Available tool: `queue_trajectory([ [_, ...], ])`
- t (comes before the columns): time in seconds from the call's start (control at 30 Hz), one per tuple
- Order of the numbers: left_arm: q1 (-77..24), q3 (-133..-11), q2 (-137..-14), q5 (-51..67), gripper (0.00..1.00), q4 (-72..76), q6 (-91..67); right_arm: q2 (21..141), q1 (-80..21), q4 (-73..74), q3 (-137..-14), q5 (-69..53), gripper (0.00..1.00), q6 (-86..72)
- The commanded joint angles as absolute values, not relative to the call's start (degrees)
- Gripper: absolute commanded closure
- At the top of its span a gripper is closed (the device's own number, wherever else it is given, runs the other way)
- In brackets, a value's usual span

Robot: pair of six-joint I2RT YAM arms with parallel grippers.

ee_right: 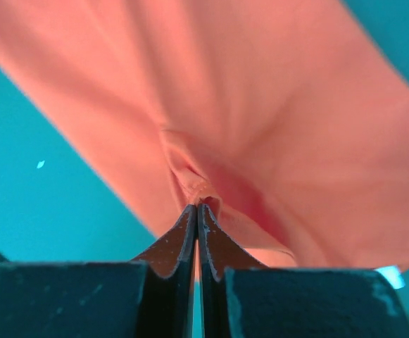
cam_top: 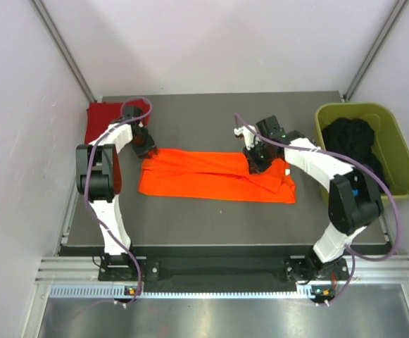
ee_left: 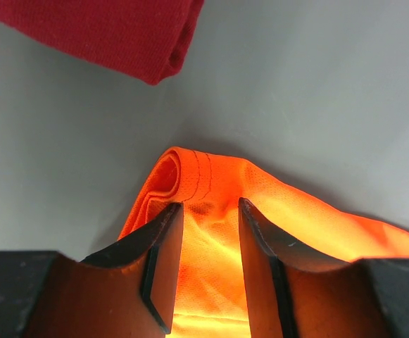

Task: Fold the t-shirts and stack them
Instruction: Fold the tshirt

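Observation:
The bright orange t-shirt [cam_top: 204,176] lies folded into a long band across the middle of the table. My left gripper [cam_top: 146,148] is at its far left corner; in the left wrist view the gripper [ee_left: 210,205] is open, with the orange shirt [ee_left: 310,218] between and below the fingers. My right gripper [cam_top: 255,163] is over the band's right part; in the right wrist view it [ee_right: 197,205] is shut on a pinched fold of the orange shirt [ee_right: 274,105]. The dark red t-shirt [cam_top: 102,116] lies folded at the back left and also shows in the left wrist view [ee_left: 120,35].
An olive-green tub [cam_top: 401,162] holding dark clothing [cam_top: 355,137] stands at the table's right edge. Grey walls enclose the back and both sides. The arms' bases sit at the near edge.

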State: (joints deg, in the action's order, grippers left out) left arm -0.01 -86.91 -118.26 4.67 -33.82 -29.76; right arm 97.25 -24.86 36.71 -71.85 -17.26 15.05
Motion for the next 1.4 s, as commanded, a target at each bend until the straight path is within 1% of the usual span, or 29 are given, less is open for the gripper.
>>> queue_trajectory([
  [0.0,0.18,-87.45,-119.36,0.53,0.57,-33.22,-29.62,91.76,-29.34,35.34,-67.08,-12.93,1.0,9.76],
  [0.07,0.18,-87.63,-119.27,0.53,0.57,-33.57,-29.53,91.06,-30.84,34.46,-65.84,-12.39,0.98,6.7],
  [0.17,0.26,-87.54,-119.09,-1.32,0.57,-33.57,-29.44,91.4,-33.22,33.23,-64.34,-13.7,0.91,0.99],
  [0.2,0.26,-87.45,-119.27,-1.41,0.57,-33.75,-29.44,91.49,-34.09,32.61,-63.38,-14.67,0.87,0.45],
  [0.23,0.18,-87.45,-119.27,-1.41,0.57,-33.75,-29.44,91.67,-34.28,32.61,-62.93,-15.63,0.79,-1.56],
  [0.27,0.26,-87.45,-119.35,-1.58,0.57,-33.66,-29.44,91.84,-34.36,32.78,-62.58,-15.73,0.76,-2.63],
  [0.43,0.26,-87.45,-119.53,-2.2,0.57,-34.27,-29.27,88.34,-32.7,33.31,-61.87,-8.62,0.68,-4.83],
  [0.53,0.26,-87.54,-119.44,-2.55,0.57,-34.54,-29.44,86.31,-28.66,32.53,-63.19,-4.06,0.63,-6.85],
  [0.57,0.18,-87.54,-119.44,-2.55,0.57,-34.45,-29.44,86.22,-27.61,32.0,-63.37,-0.74,0.61,-8.42],
  [0.67,0.18,-87.63,-119.53,-2.55,0.57,-34.72,-29.79,87.71,-22.6,30.33,-64.16,5.16,0.6,-11.68],
  [0.7,0.26,-87.63,-119.62,-2.46,0.57,-34.63,-29.79,88.15,-19.89,29.71,-64.07,5.88,0.58,-12.3],
  [0.77,0.26,-87.8,-119.71,-2.72,0.57,-34.89,-29.79,89.64,-16.72,28.13,-63.81,5.8,0.57,-13.88],
  [0.8,0.18,-87.8,-119.79,-2.81,0.57,-34.89,-29.79,90.08,-13.48,27.69,-63.81,5.1,0.57,-14.23],
  [0.87,0.26,-87.8,-119.71,-2.99,0.57,-34.98,-29.79,91.31,-10.39,27.07,-64.59,4.48,0.59,-15.2],
  [1.1,0.18,-87.54,-119.97,-2.9,0.57,-34.72,-30.15,96.06,-8.44,26.37,-68.64,3.87,0.58,-16.26],
  [1.37,0.26,-87.8,-120.23,-2.81,0.57,-34.63,-30.15,99.93,-8.0,24.35,-69.43,2.2,0.58,-19.16],
])
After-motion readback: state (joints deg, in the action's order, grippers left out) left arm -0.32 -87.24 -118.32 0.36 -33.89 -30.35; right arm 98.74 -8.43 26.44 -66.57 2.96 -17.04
